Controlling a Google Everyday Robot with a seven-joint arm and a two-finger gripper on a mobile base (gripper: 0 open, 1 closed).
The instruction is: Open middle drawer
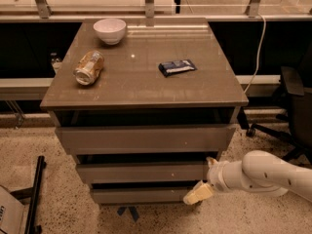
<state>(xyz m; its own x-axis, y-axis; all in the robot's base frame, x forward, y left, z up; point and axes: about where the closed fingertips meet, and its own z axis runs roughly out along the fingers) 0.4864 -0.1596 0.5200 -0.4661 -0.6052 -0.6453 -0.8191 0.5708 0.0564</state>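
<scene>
The middle drawer (141,172) is the mid-sized grey-brown front of three stacked under the cabinet top (141,89). Its flat front sits between the larger top drawer (141,139) and the smaller bottom drawer (139,195). My gripper (204,178), on a white arm coming in from the right, is at the right end of the middle drawer front. One cream finger (197,194) shows below that front's corner and the other (210,161) above it, so the jaws stand apart. A dark gap shows above the drawer front.
On the cabinet top lie a white bowl (109,30), a tipped can (89,68) and a dark snack packet (177,67). A black office chair (292,106) stands at the right. A black bar (34,199) lies on the speckled floor at the left.
</scene>
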